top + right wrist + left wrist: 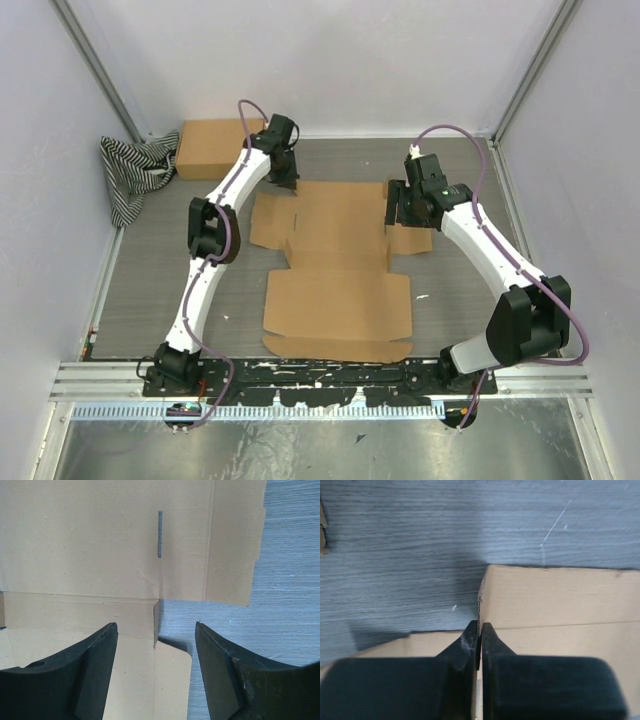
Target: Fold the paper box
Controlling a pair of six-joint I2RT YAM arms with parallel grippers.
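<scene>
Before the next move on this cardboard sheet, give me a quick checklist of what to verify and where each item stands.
1. Left fingers pinched on the paper box at its far-left corner: ok.
2. Grip firm enough to lift: cannot tell.
3. Right fingers open and empty above the right flap: ok.
4. Paper box lying flat, unfolded: ok.
5. Formed box and striped cloth away from the paper box: ok.

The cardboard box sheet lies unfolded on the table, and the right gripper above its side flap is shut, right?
No. The right gripper is open, its jaws wide apart, as the right wrist view shows. The paper box does lie unfolded beneath it.
</scene>
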